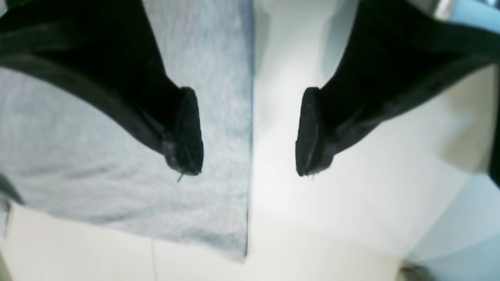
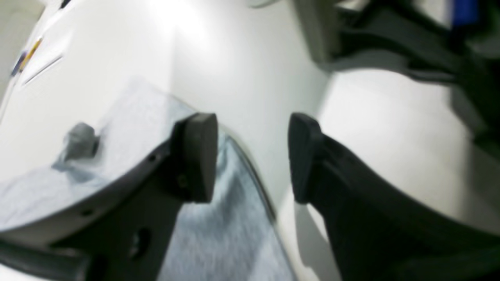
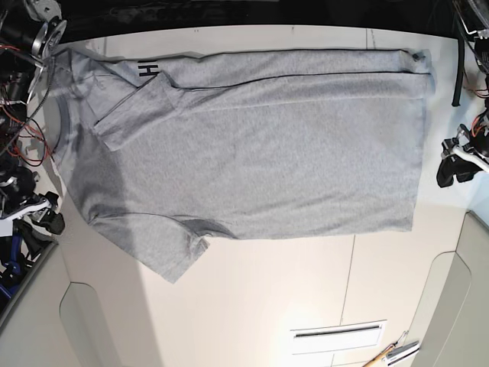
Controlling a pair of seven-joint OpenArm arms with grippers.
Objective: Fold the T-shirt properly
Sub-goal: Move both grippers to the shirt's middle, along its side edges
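Note:
The heather-grey T-shirt (image 3: 252,145) lies spread across the white table (image 3: 267,298), neck to the left, hem to the right. Its far edge is folded over, showing a bit of black lettering (image 3: 147,70). One sleeve (image 3: 174,256) sticks out at the front left. My left gripper (image 1: 250,132) is open and empty, straddling the shirt's straight edge (image 1: 117,175); in the base view it sits at the right (image 3: 456,162). My right gripper (image 2: 252,156) is open and empty over the shirt's edge (image 2: 226,234); in the base view it sits at the left (image 3: 42,214).
Pens (image 3: 393,353) and a slot (image 3: 336,334) sit at the table's front right. Red and black cables (image 3: 19,115) hang at the left edge. A black post (image 3: 458,69) stands at the far right.

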